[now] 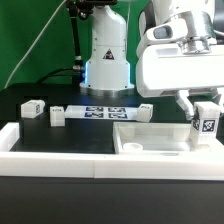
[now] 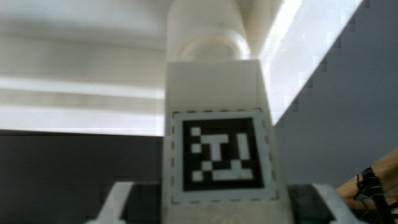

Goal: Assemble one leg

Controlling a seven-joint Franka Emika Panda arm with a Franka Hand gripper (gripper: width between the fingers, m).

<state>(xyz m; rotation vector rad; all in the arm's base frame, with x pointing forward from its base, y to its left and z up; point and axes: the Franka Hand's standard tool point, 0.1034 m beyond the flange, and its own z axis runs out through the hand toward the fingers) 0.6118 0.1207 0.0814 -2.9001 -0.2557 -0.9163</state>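
Note:
My gripper (image 1: 203, 110) is shut on a leg (image 1: 206, 123), a short white block with a black-and-white tag on its face. It holds the leg upright above the corner of the white square panel (image 1: 150, 141) on the exterior view's right. In the wrist view the leg (image 2: 219, 110) fills the middle, clamped between the two fingers (image 2: 135, 200), with its rounded tip toward the panel (image 2: 89, 80). Three more legs lie on the black table: two on the left (image 1: 30, 108) (image 1: 57, 116) and one near the middle (image 1: 145, 111).
The marker board (image 1: 100, 112) lies on the table between the loose legs. A white raised rim (image 1: 60, 148) runs along the front of the work area. The robot's white base (image 1: 107, 55) stands at the back.

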